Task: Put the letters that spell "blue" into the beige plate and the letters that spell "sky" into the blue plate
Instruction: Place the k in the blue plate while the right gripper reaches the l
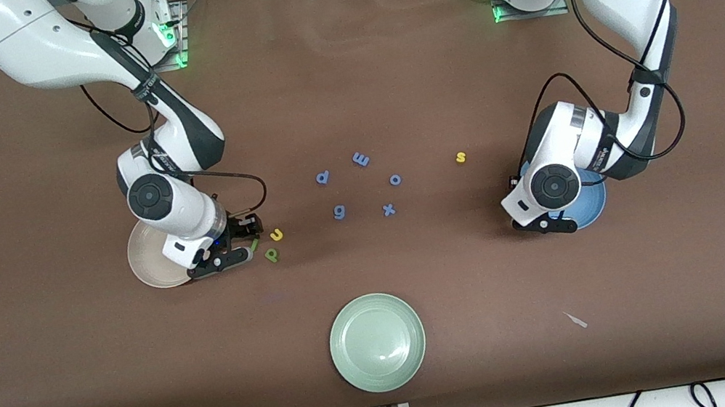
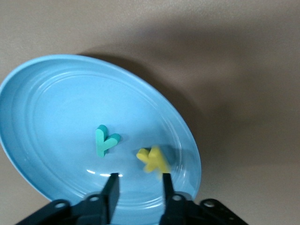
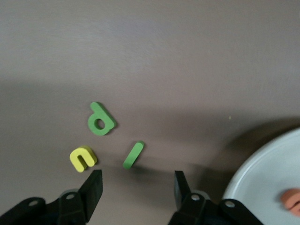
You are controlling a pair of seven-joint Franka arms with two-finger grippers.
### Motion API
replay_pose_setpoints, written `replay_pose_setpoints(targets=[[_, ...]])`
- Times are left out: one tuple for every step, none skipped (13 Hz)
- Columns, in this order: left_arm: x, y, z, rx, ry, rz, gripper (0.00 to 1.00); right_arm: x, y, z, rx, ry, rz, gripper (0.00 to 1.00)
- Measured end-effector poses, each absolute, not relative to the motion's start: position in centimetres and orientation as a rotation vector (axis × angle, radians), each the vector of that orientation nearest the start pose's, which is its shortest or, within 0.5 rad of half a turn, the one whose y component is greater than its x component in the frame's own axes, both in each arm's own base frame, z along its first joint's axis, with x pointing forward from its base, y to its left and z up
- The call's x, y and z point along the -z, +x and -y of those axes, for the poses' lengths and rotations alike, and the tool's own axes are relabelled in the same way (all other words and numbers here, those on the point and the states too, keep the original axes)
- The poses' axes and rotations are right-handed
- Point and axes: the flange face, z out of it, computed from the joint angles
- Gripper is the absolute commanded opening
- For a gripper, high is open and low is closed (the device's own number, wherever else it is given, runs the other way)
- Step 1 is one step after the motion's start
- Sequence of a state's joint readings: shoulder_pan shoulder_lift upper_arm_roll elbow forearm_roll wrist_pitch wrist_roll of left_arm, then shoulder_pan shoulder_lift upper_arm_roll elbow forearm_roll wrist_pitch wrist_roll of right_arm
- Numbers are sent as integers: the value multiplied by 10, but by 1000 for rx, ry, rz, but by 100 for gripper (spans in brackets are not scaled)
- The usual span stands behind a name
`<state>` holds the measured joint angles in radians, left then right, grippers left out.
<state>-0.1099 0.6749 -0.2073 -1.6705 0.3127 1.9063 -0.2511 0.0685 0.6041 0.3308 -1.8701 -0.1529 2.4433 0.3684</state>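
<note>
My left gripper (image 2: 138, 176) hovers open over the blue plate (image 2: 56, 108), nothing between its fingers. In the plate lie a teal y (image 2: 105, 140) and a yellow k (image 2: 152, 159), which looks smeared just off one fingertip. The yellow s (image 1: 462, 157) lies on the table, toward the right arm from the blue plate (image 1: 595, 205). My right gripper (image 3: 138, 173) is open and low beside the beige plate (image 1: 147, 258). The light green l (image 3: 133, 154) is just ahead of its fingers, with the yellow u (image 3: 83, 158) and dark green p (image 3: 99, 120) close by. An orange e (image 3: 291, 200) lies in the beige plate (image 3: 267, 173).
Several all-blue letters are scattered mid-table: p (image 1: 323, 178), m (image 1: 361, 159), o (image 1: 395, 179), g (image 1: 340, 212), x (image 1: 389, 210). A pale green plate (image 1: 377, 341) sits nearest the front camera. A small pale scrap (image 1: 576, 319) lies toward the left arm's end.
</note>
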Motion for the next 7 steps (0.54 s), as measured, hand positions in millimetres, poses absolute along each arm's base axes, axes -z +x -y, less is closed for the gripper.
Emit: replay_pose_setpoints(targets=[[-195, 612, 166, -514, -2840, -302, 100, -199, 594, -237, -37, -3051, 91, 70], [-201, 615, 166, -504, -2855, -289, 100, -193, 595, -236, -38, -3048, 62, 70], [-211, 617, 170, -503, -2889, -262, 100, -188, 595, -236, -46, -3048, 39, 69], [-223, 617, 177, -509, -2930, -236, 100, -185, 595, -236, -52, -3048, 25, 69], [-238, 614, 188, -510, -2963, -233, 100, -184, 595, -236, -54, -3047, 21, 68], [-252, 610, 203, -504, -2984, -251, 100, -184, 595, -236, -54, -3047, 19, 67], [-262, 601, 221, -507, -2998, -254, 100, -184, 595, -236, -53, -3047, 19, 66]])
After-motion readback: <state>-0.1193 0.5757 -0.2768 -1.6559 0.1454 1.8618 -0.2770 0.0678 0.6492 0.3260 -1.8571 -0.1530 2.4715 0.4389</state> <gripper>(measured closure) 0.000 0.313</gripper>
